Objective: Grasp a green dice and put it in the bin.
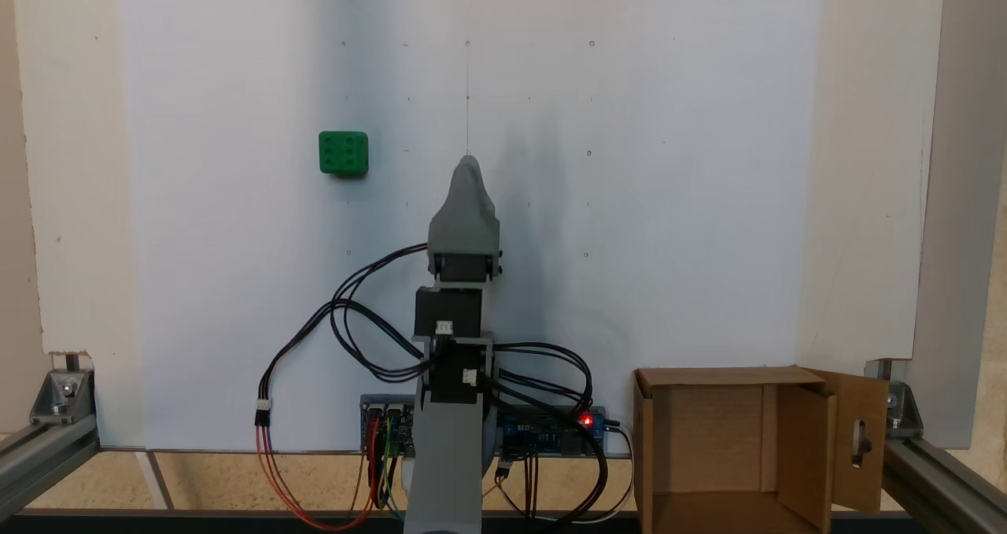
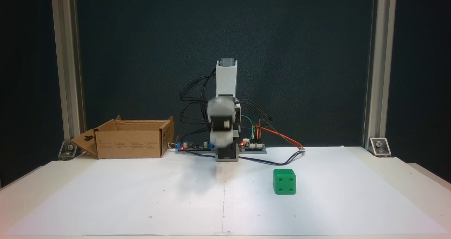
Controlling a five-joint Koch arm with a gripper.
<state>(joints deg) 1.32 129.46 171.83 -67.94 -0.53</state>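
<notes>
One tip visible, jaws (image 1: 467, 161) unreadable; green dice (image 1: 344, 153) apart.

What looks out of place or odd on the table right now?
Nothing stands out. The green dice sits flat on the white sheet, apart from the gripper. The bin stands upright and open beside the arm's base, its slotted flap folded outward.

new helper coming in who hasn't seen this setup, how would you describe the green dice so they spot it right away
Start from the big white paper sheet covering the table. The green dice sits alone on it, left of the grey arm's claw in the view from behind the arm. It is a small bright green cube with rounded corners, unlike the brown cardboard bin.
</notes>
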